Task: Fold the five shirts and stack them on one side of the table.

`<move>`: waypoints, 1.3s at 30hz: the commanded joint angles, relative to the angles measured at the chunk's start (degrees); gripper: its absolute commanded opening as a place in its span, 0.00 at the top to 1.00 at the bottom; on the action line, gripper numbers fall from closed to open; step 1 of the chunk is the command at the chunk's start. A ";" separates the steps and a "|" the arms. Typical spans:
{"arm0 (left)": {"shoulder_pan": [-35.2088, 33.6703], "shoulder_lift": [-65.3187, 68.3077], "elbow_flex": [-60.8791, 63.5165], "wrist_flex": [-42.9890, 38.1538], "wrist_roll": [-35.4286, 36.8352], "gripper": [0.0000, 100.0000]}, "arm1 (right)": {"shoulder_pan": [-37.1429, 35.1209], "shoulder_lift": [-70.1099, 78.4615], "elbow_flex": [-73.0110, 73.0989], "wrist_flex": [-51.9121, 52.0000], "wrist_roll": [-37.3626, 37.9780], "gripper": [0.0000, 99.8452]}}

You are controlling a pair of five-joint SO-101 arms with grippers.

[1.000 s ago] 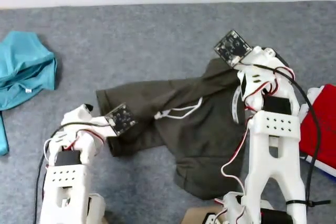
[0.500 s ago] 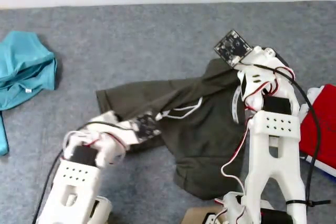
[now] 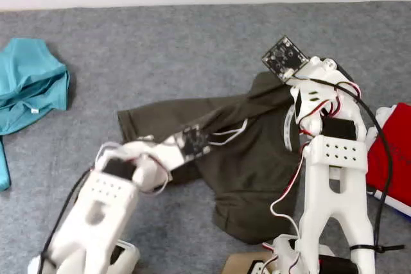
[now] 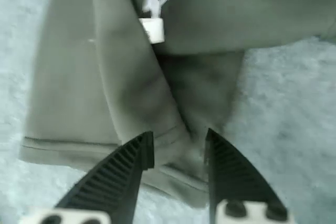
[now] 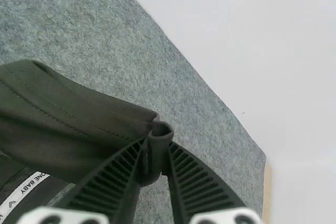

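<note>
A dark olive shirt [image 3: 250, 171] lies crumpled across the middle of the grey table [image 3: 160, 49]. My left arm [image 3: 128, 171] leans over the shirt's near left part. In the left wrist view, my left gripper [image 4: 177, 141] is open, its fingers straddling a folded hem of the olive shirt [image 4: 131, 93] without closing on it. A white cord with a tag [image 4: 152, 27] lies just beyond. My right gripper [image 5: 156, 144] is shut on a pinched fold of the olive shirt [image 5: 63, 124] at its far right edge, holding that edge well above the table. A teal shirt [image 3: 32, 85] lies bunched at the far left.
A red garment [image 3: 393, 158] lies at the right edge beside the right arm's base. A brown cardboard piece [image 3: 243, 265] shows at the front edge. Bare grey mat stretches along the back and between the teal and olive shirts.
My left arm has swung right and slightly toward the near side, from the olive shirt's left edge to its near left hem. The right arm and the fold it holds have stayed put.
</note>
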 commanded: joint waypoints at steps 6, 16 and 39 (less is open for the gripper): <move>0.09 17.49 -25.98 16.62 7.65 0.84 | 0.40 -0.84 -0.79 -1.01 0.53 0.99; -0.18 28.57 -28.97 19.25 8.53 0.84 | 1.19 -0.92 -0.79 -1.01 0.53 0.99; -4.13 33.93 -29.85 13.45 10.55 0.83 | 1.19 -4.09 -0.44 -0.84 0.53 0.99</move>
